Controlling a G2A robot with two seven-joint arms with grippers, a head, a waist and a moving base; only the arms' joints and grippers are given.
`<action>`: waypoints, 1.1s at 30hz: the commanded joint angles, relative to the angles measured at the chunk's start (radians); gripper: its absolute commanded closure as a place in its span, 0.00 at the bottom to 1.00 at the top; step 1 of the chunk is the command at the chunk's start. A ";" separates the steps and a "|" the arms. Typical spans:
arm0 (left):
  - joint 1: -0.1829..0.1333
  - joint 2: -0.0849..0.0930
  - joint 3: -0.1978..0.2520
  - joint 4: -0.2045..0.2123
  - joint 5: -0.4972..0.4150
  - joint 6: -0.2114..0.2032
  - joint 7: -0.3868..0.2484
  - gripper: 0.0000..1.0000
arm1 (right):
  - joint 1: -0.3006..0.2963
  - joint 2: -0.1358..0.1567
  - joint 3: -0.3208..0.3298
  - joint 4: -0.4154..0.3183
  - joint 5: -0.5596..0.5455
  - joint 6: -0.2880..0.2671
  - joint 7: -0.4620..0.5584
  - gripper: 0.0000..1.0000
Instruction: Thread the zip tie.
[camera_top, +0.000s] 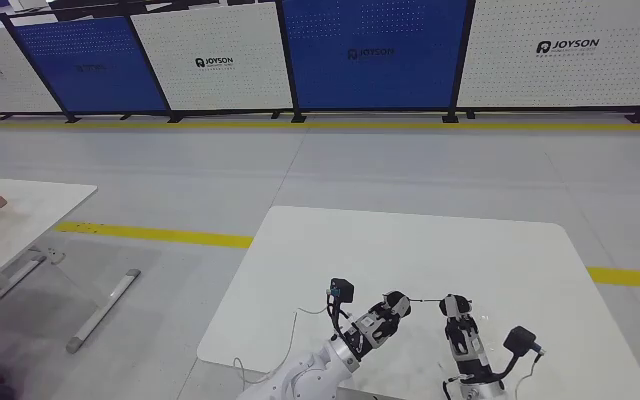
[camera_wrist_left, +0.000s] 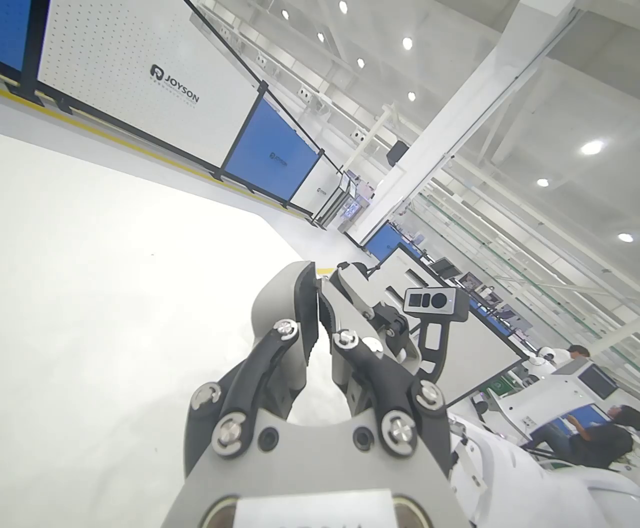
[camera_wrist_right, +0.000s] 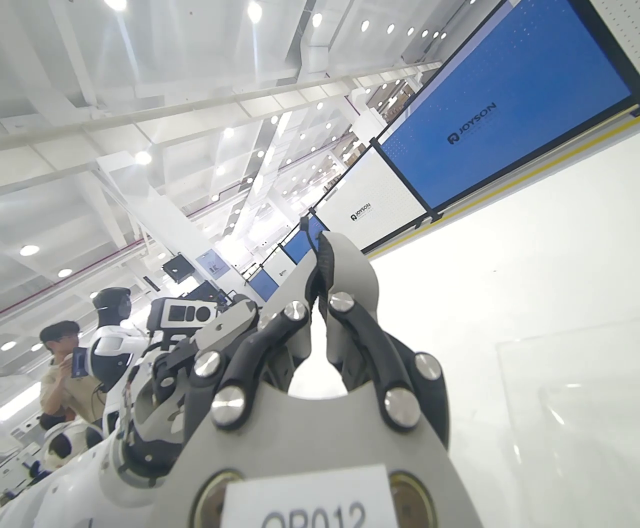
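A thin black zip tie (camera_top: 425, 301) spans the short gap between my two grippers, well above the white table (camera_top: 420, 250) near its front edge. My left gripper (camera_top: 398, 302) is shut on one end of it; in the left wrist view its pads (camera_wrist_left: 306, 300) are pressed together at the tips. My right gripper (camera_top: 455, 305) is shut on the other end. In the right wrist view the zip tie (camera_wrist_right: 306, 231) sticks out a little past the shut fingertips of the right gripper (camera_wrist_right: 320, 250). The right gripper (camera_wrist_left: 350, 280) sits just behind the left gripper (camera_wrist_left: 317, 289) in the left wrist view.
A clear plastic sheet (camera_wrist_right: 565, 400) lies on the table beside my right gripper. A second white table (camera_top: 40, 215) stands off to the left across the floor. Blue and white partition panels (camera_top: 370, 55) line the far side.
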 joint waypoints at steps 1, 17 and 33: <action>0.000 0.000 0.000 0.000 0.000 0.000 0.000 1.00 | -0.002 -0.003 0.005 -0.005 0.003 0.000 -0.001 1.00; 0.000 0.000 0.000 0.000 0.000 0.000 0.000 1.00 | -0.008 -0.010 -0.033 -0.003 -0.017 -0.002 -0.093 1.00; 0.000 0.000 0.000 0.000 0.000 0.000 0.000 1.00 | -0.013 -0.011 -0.024 -0.015 -0.007 -0.002 -0.099 1.00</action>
